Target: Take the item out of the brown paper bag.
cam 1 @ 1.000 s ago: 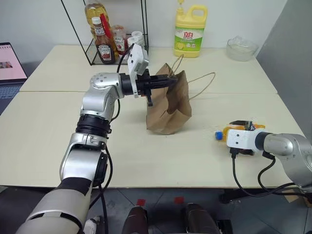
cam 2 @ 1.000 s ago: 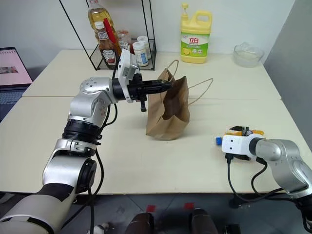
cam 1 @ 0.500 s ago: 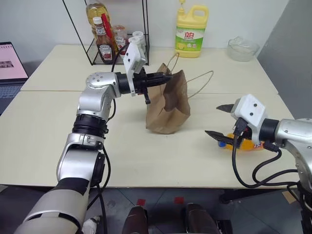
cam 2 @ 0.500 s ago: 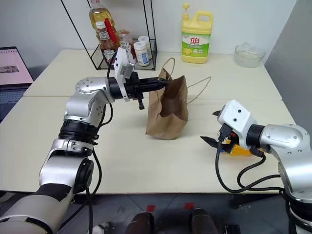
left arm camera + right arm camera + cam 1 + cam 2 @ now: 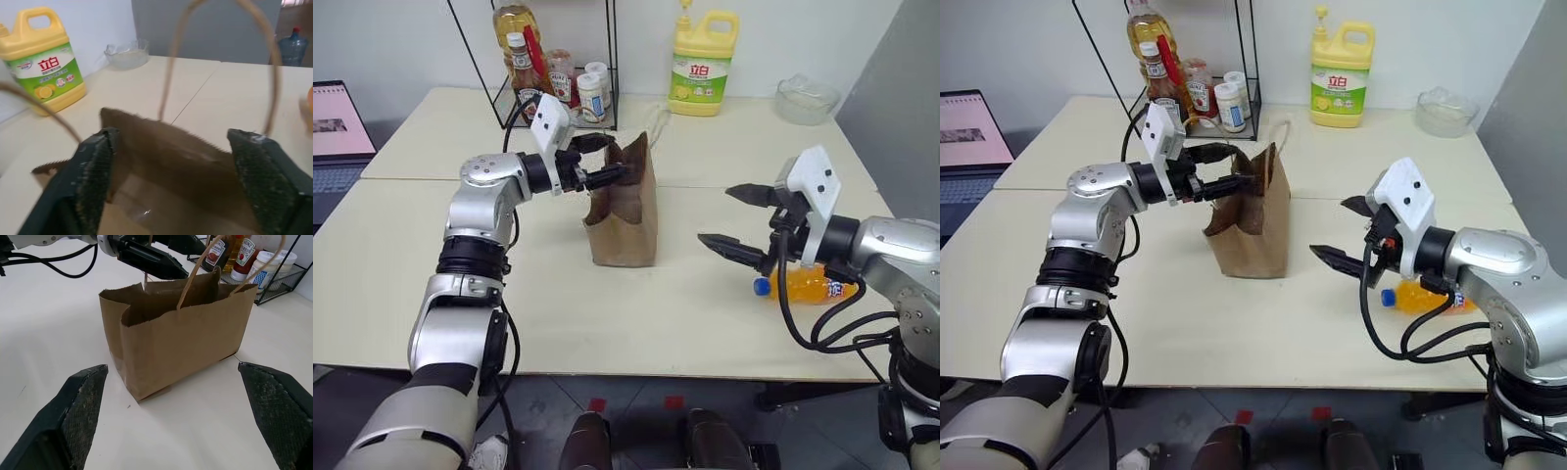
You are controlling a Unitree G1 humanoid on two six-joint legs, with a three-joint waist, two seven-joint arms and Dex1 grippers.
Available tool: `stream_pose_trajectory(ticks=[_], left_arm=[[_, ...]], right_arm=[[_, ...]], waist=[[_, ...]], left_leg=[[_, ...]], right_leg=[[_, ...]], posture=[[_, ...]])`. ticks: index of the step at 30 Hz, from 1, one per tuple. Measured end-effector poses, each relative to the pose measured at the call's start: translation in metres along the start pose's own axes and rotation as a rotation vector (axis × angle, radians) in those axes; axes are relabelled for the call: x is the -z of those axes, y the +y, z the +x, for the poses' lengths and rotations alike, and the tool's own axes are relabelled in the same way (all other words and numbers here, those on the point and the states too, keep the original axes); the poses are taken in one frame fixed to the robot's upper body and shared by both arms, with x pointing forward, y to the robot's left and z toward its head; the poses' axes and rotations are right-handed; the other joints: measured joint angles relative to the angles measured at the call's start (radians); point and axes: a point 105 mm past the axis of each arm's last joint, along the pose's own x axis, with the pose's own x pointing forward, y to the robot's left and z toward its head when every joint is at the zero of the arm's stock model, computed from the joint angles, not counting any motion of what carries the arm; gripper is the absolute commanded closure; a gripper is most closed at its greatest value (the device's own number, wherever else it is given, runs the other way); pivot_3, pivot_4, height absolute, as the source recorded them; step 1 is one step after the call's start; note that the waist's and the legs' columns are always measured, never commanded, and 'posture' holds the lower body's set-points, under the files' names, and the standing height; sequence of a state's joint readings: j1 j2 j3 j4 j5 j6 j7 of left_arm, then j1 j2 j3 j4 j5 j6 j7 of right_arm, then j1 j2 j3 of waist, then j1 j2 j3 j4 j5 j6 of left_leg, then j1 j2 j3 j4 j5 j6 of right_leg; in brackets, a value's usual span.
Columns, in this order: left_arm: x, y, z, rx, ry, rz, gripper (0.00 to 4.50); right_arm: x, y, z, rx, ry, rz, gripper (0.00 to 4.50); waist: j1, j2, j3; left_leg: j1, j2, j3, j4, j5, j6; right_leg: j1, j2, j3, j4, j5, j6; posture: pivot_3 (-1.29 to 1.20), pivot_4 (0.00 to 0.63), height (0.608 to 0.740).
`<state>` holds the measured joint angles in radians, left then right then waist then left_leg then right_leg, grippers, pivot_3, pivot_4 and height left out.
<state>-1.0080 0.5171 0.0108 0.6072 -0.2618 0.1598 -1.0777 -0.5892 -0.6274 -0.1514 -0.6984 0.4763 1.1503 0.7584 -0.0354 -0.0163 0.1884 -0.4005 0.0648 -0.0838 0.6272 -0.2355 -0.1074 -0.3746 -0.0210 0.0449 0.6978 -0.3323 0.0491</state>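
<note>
Lying on its side near the table's [image 5: 401, 294] right edge, the small orange bottle [image 5: 808, 286] with the blue cap is out of the brown paper bag [image 5: 625, 215] and well apart from it. My right gripper [image 5: 736, 223] hangs well above and beside the bottle, its two black fingers spread as wide as they go, holding nothing and pointing toward the bag. The bag stands upright at the middle of the table, mouth open, its tan cord handles [image 5: 198, 262] arching over the top.

My left gripper [image 5: 607, 162] sits at the bag's upper rim on the side toward the table's left edge, its fingers parted on either side of the rim with no grip that I can make out. My left wrist camera looks down into the bag's open mouth between those parted fingers; the head camera sees only partly inside. My right wrist camera shows the bag's whole broad side and the wire rack [image 5: 281, 276] with sauce bottles [image 5: 244, 257] behind it.

At the table's far edge stand a yellow detergent jug [image 5: 703, 64] and a glass bowl [image 5: 806, 98]. A laptop [image 5: 337, 122] sits beyond the left edge.
</note>
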Motion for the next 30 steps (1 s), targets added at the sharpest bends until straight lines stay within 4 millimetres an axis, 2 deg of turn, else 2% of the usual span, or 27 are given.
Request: stream_pose_trajectory(ticks=[9,15,21,24,27,30], left_arm=[[0.005,0.007,-0.035,-0.122,0.042,0.079,0.01],[0.014,0.011,-0.047,-0.214,0.023,-0.090,0.01],[0.010,0.009,-0.050,-0.224,-0.061,-0.343,0.01],[0.015,0.006,-0.047,-0.221,-0.063,-0.383,0.01],[0.019,0.003,-0.042,-0.225,-0.052,-0.294,0.01],[0.024,0.004,-0.036,-0.267,-0.016,-0.039,0.01]], right_arm=[[0.000,-0.004,0.002,0.000,-0.011,-0.018,0.00],[0.000,-0.002,0.006,-0.009,-0.014,-0.032,0.00],[0.001,-0.005,0.007,-0.003,-0.016,-0.034,0.00],[0.002,-0.005,0.009,-0.007,-0.011,-0.042,0.00],[0.004,-0.006,0.010,-0.004,-0.002,-0.060,0.00],[0.004,-0.008,0.010,0.009,0.001,-0.077,0.00]], waist=[[0.001,0.000,0.000],[0.002,0.000,0.000],[0.001,0.000,0.000],[0.002,0.000,0.000],[0.003,0.000,0.000],[0.005,0.000,0.000]], left_leg=[[0.000,0.000,0.000,0.000,0.000,0.000],[0.000,0.000,0.000,0.000,0.000,0.000],[0.000,0.000,0.000,0.000,0.000,0.000],[0.000,0.000,0.000,0.000,0.000,0.000],[0.000,0.000,0.000,0.000,0.000,0.000],[0.000,0.000,0.000,0.000,0.001,-0.003]], right_leg=[[0.000,0.000,0.000,0.000,0.000,0.000],[0.000,0.000,0.000,0.000,0.000,0.000],[0.000,0.000,0.000,0.000,0.000,0.000],[0.000,0.000,0.000,0.000,0.000,0.000],[0.000,0.000,0.000,0.000,0.000,0.000],[0.000,0.000,0.000,0.000,0.000,0.000]], posture=[[0.00,0.150,0.740],[0.00,0.150,0.740],[0.00,0.150,0.740],[0.00,0.150,0.740],[0.00,0.150,0.740],[0.00,0.150,0.740]])
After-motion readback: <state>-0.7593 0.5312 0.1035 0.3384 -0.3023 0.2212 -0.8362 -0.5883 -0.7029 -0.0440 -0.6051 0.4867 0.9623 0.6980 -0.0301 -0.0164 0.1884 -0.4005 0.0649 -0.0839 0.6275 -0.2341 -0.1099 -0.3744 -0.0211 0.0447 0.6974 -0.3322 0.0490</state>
